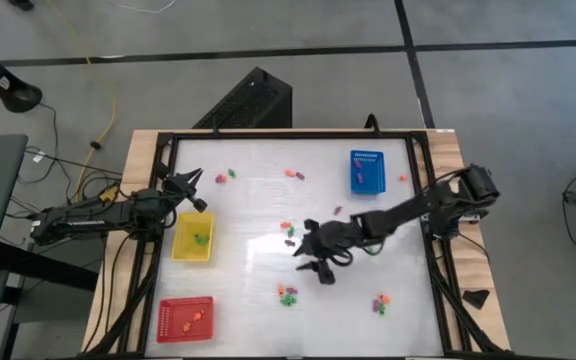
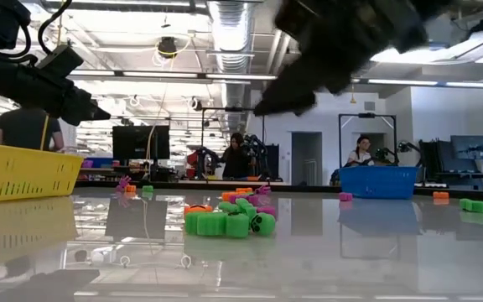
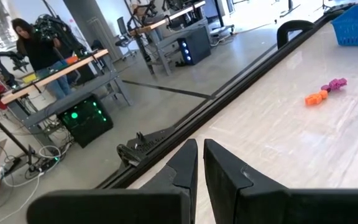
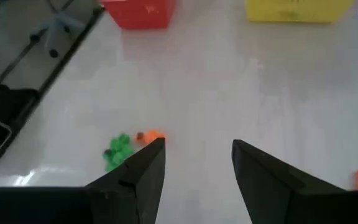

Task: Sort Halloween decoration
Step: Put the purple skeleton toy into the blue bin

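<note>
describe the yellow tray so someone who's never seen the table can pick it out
In the high view, start at the left edge of the white table, where the left claw hovers shut. The yellow tray sits right beside that claw, roughly halfway along the table's left side. It is the only yellow mesh tray; the red tray and blue tray sit elsewhere.

Tray contents (image 1: 194, 239) too small, right end effector (image 2: 342, 42) blurred
</note>
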Tool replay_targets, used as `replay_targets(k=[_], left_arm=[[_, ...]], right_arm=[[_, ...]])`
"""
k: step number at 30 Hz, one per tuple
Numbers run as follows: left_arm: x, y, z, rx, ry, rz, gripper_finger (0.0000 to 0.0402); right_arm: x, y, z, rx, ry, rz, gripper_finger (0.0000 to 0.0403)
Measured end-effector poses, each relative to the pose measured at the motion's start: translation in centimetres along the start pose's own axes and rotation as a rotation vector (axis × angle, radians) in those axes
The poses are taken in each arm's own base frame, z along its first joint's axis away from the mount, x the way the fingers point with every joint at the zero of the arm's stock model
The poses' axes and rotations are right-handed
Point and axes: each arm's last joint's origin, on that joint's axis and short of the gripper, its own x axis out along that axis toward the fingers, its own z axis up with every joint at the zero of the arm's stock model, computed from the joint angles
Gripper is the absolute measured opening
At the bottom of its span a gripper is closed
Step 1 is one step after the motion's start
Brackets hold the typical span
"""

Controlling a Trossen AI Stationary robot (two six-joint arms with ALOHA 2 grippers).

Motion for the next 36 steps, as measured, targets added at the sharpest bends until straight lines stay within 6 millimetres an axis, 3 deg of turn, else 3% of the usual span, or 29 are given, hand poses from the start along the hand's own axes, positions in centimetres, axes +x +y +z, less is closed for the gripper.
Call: replay_targets(k=[5, 9, 16, 28, 36], left_arm=[[0.0, 0.0, 0.0, 0.0, 0.0, 0.0, 0.0018], [0.0, 0.0, 0.0, 0.0, 0.0, -0.001, 0.0018], [0.0, 0.0, 0.0, 0.0, 0.0, -0.001, 0.0018], [0.0, 0.0, 0.0, 0.0, 0.0, 0.0, 0.0018], [0.0, 0.0, 0.0, 0.0, 0.0, 0.0, 0.0018]], right_arm=[[0.7, 1.3, -3.3, -0.122, -0.039, 0.058, 0.0215], [2.3, 2.8, -5.9, -0.235, 0.048, 0.128, 0.0214], [4.5, 4.7, -8.1, -0.282, 0.011, 0.148, 0.0214], [7.4, 5.2, -7.1, -0.281, -0.049, 0.033, 0.0214], [8.0, 4.6, -7.0, -0.269, 0.017, -0.001, 0.0197]])
